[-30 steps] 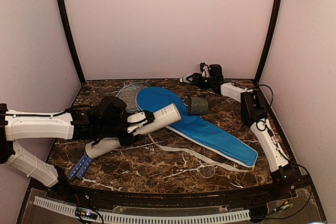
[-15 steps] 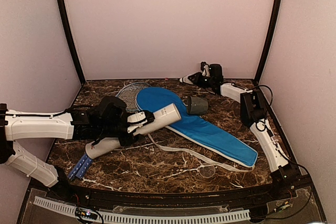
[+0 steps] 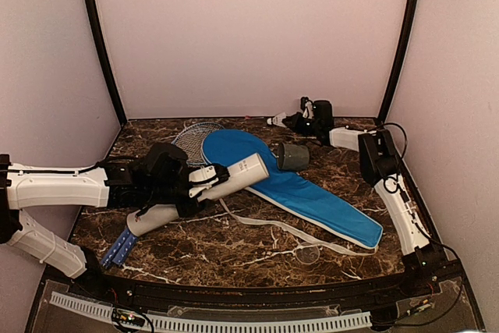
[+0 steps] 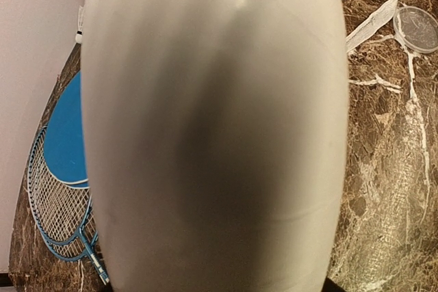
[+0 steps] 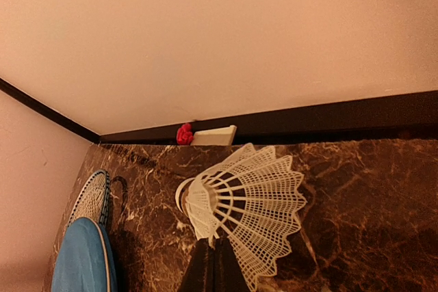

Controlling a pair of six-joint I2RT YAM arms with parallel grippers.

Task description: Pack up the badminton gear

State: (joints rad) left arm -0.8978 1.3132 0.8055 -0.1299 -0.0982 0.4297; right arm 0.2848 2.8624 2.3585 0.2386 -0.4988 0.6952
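Note:
My left gripper [image 3: 199, 185] is shut on the long white tube [image 3: 204, 191], holding it slanted above the table's left half. In the left wrist view the tube [image 4: 212, 128] fills the frame and hides the fingers. The tube's dark cap [image 3: 290, 156] lies on the blue bag [image 3: 312, 193]. A racket head [image 3: 192, 136] shows behind the bag, and blue handles [image 3: 118, 249] poke out under the tube. At the back wall my right gripper [image 5: 213, 243] is shut on the skirt of a white shuttlecock [image 5: 250, 200]. The top view shows this gripper [image 3: 295, 121] and shuttlecock [image 3: 274, 119] too.
A small white piece with a red end [image 5: 205, 135] lies against the back wall. A clear round lid [image 3: 308, 255] and the bag's white strap [image 3: 265, 224] lie near the front. Walls close in the table's left, right and back.
My right gripper has shut on the shuttlecock and shifted slightly right with it. The left arm and tube have not moved.

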